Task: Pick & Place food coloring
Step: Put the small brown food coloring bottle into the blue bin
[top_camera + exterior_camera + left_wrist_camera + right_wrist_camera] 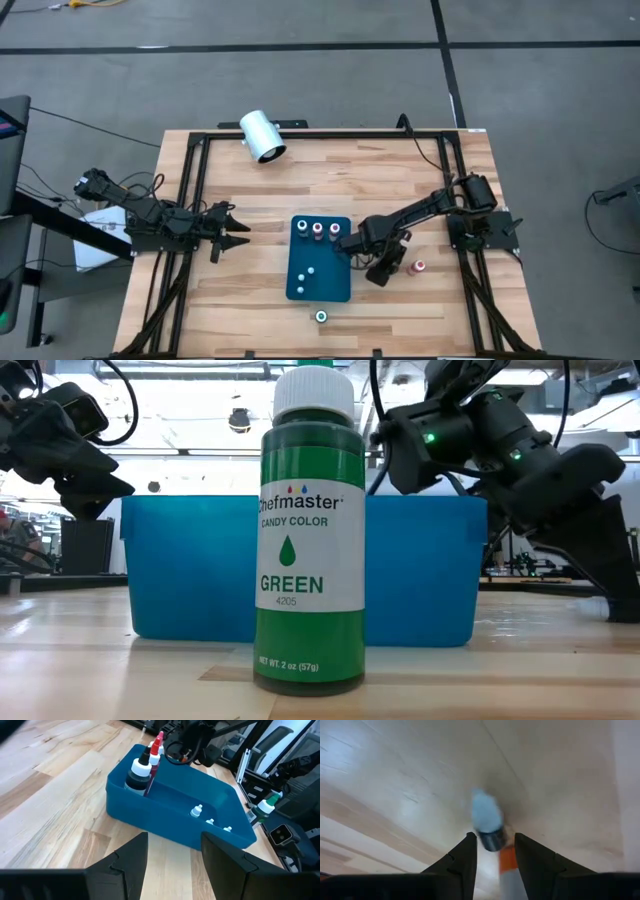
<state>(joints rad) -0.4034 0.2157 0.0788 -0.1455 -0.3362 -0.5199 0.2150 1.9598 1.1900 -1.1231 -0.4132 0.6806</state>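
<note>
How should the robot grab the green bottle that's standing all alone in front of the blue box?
Grip the green bottle around its round body, just under the white cap, coming straight down from above. It stands upright and alone on the table, with the blue box behind it, so its top and both sides look free.

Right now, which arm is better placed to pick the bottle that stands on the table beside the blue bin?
The right. Its tool is already low near the red-topped bottle, right of the blue bin. The left tool waits open, across the bin.
</note>
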